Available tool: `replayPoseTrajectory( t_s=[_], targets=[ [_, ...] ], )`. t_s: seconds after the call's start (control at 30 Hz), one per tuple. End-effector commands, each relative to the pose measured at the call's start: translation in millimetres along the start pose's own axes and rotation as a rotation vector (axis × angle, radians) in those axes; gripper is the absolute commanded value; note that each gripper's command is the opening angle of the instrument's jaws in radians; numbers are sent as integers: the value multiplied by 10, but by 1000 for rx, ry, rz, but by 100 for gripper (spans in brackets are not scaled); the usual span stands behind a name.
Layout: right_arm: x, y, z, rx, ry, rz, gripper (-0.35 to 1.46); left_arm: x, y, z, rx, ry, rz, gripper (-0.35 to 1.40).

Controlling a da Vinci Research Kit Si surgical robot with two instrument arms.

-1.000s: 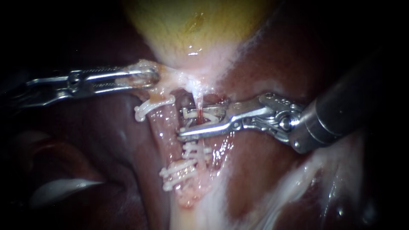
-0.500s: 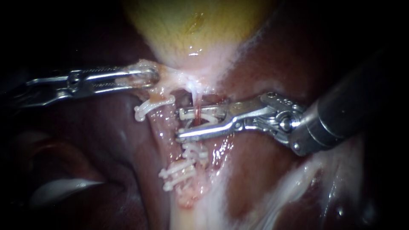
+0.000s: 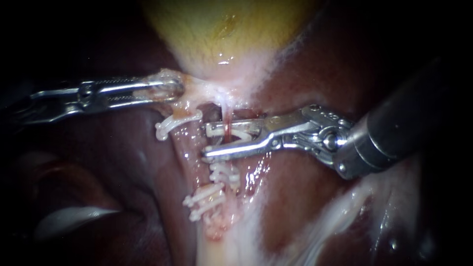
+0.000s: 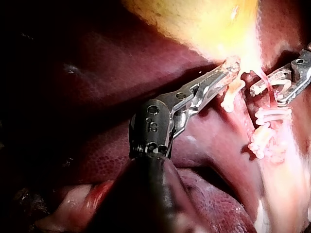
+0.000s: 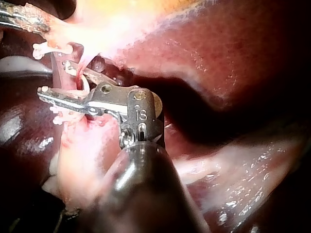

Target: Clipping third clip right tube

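At centre field of the endoscope view, the right instrument [image 3: 206, 143] enters from 3 o'clock, its jaws spread to either side of the right tube [image 3: 228, 126]. The jaws carry a white clip [image 3: 237, 137] that both touch, so they grip the clip and it has not yet been pressed closed. The tube, a thin red strand, runs between the clip's legs.

Compared with one second ago, the jaw tips have advanced slightly toward 9 o'clock, farther across the tube. The left instrument [image 3: 170, 90] has not shifted. It enters from 9 o'clock, and its jaws are clamped on pale tissue at the neck of the gallbladder [image 3: 221, 34].

More clips [image 3: 217, 189] sit at 6 o'clock from the right jaws (which tube each one crosses cannot be told). One upper clip [image 3: 173, 123] crosses the left tube [image 3: 189, 148]. Liver [image 3: 305, 202] surrounds the site.

Both wrist views show stamped characters on each instrument's joint. The right wrist view confirms the clip [image 5: 85, 81] between spread jaws.
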Motion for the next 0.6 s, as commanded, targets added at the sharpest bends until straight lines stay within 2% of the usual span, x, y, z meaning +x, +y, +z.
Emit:
replayPoseTrajectory(
  t_s=[0.03, 0.33, 0.53, 0.6],
  targets=[
    [1, 0, -1, 0, -1, 1, 43, 0, 0, 0, 0, 0, 0, -35],
    [6, 4, -6, -24, 9, 51, 25, 0, 0, 0, 0, 0, 0, -35],
    [10, 5, -13, -52, 21, 107, -5, 0, 0, 0, 0, 0, 0, -35],
    [10, 5, -15, -64, 27, 137, -20, 0, 0, 0, 0, 0, 0, -35]
  ],
)
